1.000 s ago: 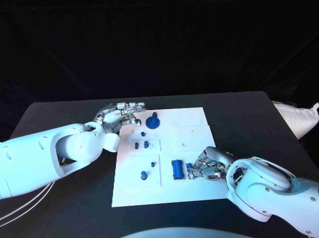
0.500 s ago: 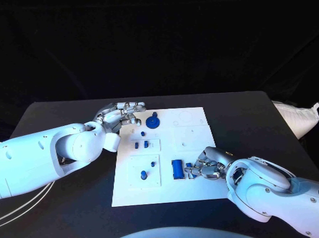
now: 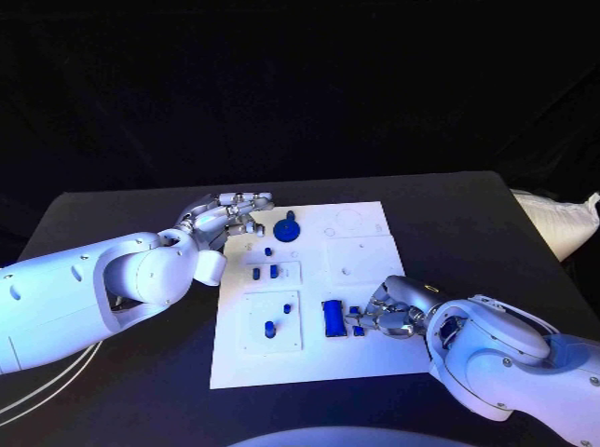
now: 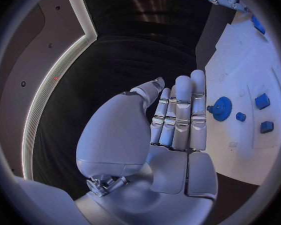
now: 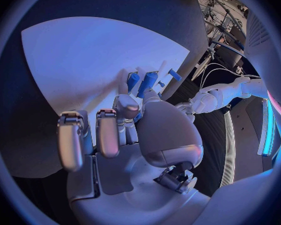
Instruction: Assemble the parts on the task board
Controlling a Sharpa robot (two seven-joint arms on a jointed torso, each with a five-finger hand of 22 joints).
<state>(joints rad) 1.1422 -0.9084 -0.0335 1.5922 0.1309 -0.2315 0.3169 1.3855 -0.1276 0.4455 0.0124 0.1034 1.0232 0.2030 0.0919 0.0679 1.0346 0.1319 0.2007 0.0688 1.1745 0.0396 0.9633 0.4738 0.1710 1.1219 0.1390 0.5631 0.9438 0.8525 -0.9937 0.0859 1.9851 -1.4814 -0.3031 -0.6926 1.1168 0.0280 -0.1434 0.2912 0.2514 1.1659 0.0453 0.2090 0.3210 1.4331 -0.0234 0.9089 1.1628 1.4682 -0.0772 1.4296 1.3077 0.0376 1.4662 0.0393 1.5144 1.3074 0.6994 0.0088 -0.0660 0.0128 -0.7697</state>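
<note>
Plainly marked, task board (image 3: 367,358) – right hand (image 3: 388,312) pinches blue part (image 3: 357,321).

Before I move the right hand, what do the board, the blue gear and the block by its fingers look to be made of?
The task board looks like matte white plastic or painted sheet; flat, no glare. The blue gear looks like moulded or printed plastic: even colour, dull sheen. The blue block beside the right hand looks the same, though its fingers partly hide it. None can be confirmed.
</note>
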